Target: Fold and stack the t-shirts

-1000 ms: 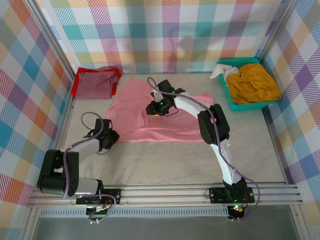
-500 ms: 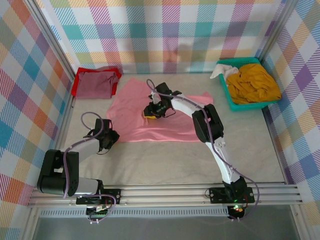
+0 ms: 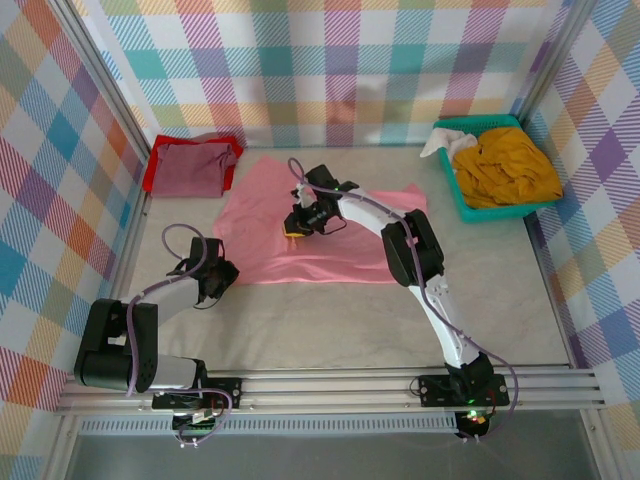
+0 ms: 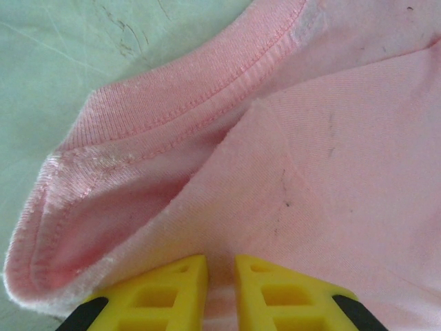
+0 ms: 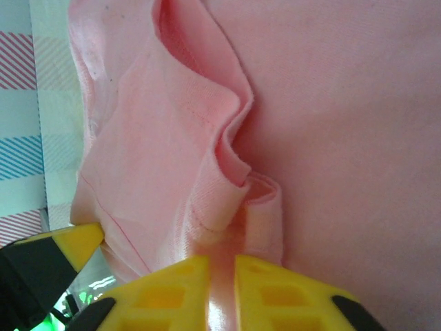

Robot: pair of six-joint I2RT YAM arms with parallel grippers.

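The basket (image 3: 454,190) at 2 o'clock holds a crumpled yellow tee (image 3: 505,165) and a white cloth (image 3: 438,143). The pink tee (image 3: 270,255) lies spread mid-table. The left claw (image 4: 220,265) is clamped on its hem at 7 o'clock. The right claw (image 5: 222,265) pinches a raised fold near its middle, jaws almost together.

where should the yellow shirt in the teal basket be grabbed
Probably best to pinch a raised crease near the top of the yellow shirt, coming straight down from above. It lies crumpled in a heap inside the teal basket, whose walls block a sideways approach, and no flat hem or sleeve stands out to take instead.
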